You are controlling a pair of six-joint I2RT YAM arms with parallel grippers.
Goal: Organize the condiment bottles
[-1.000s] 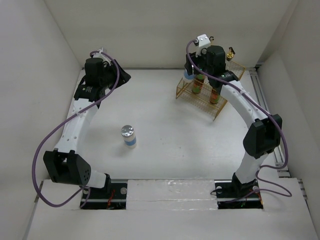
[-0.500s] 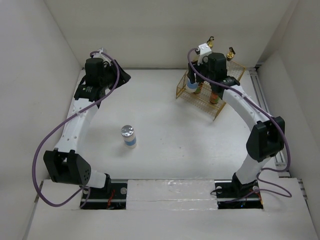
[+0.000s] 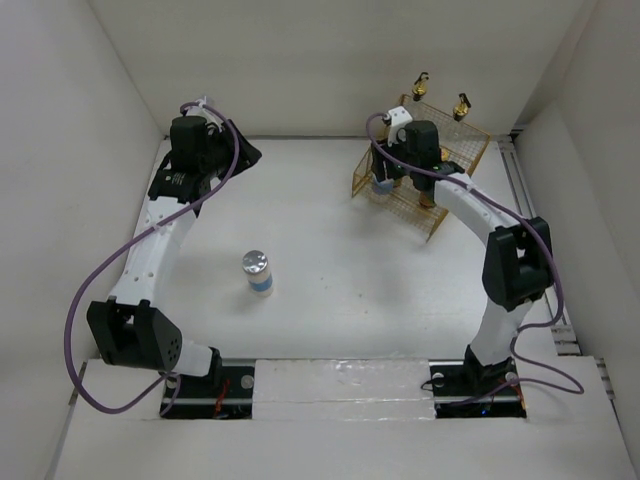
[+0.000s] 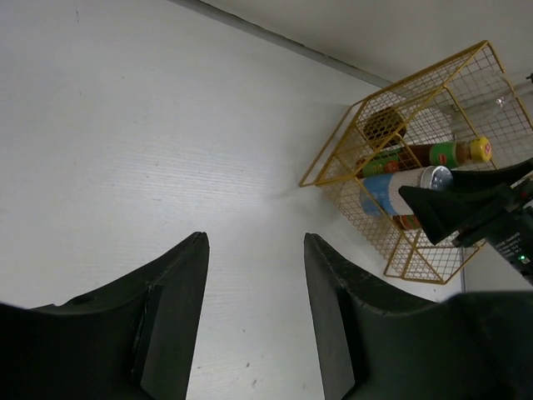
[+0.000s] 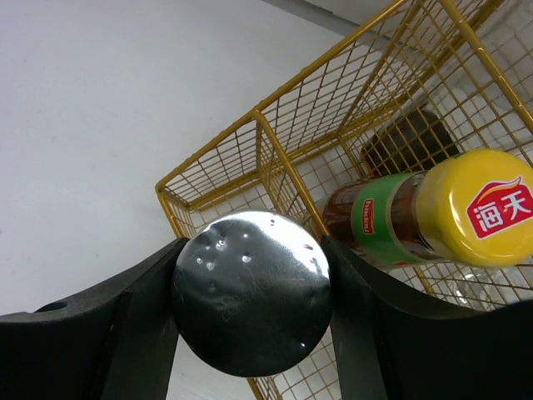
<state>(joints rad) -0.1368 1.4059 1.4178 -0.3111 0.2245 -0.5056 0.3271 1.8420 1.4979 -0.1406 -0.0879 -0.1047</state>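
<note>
My right gripper point(image 5: 254, 247) is shut on a silver-lidded white-blue jar point(image 5: 250, 300) and holds it in the front-left part of the yellow wire rack point(image 3: 372, 168). A yellow-capped sauce bottle point(image 5: 433, 212) stands in the rack right beside it. Two glass bottles with gold spouts point(image 3: 419, 86) point(image 3: 461, 104) stand at the rack's back. The second sauce bottle is mostly hidden by the arm. A second silver-lidded jar point(image 3: 257, 272) stands alone on the table. My left gripper point(image 4: 254, 250) is open and empty, far from it at the back left.
White walls close the table on the left, back and right. The rack point(image 4: 391, 250) sits at the back right, next to a rail point(image 3: 535, 215) along the right wall. The left arm point(image 3: 160, 230) arcs along the left side.
My right gripper has moved down and a little toward the front with the jar, into the rack. The glass bottles' spouts now show behind it. The left arm has not moved.
</note>
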